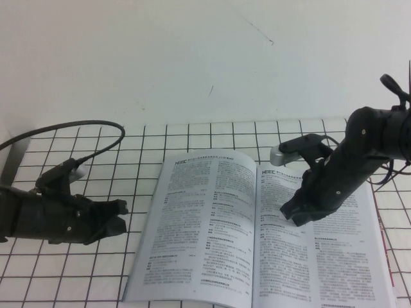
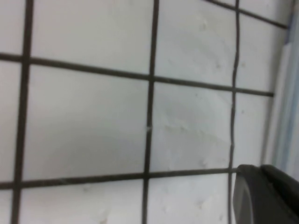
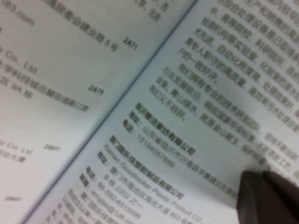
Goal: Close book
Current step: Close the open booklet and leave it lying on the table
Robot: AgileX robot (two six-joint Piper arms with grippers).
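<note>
The book (image 1: 205, 224) lies open on the surface (image 1: 192, 138). My right gripper (image 1: 294, 215) sits on its right page near the spine, and my left gripper (image 1: 121, 215) is parked just beside the left page. I cannot tell whether either is open or closed. I should hook the left page's outer edge, then sweep it rightward.

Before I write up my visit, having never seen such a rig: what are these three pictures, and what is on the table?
It is a robot with two black arms, each ending in a gripper. The high view looks down from the robot's side; the other two come from wrist cameras. An open book lies on a grid-lined table. The left gripper sits low, left of the book. The right gripper is down at the right-hand page, which fills most of its wrist view. Nothing is lifted.
</note>
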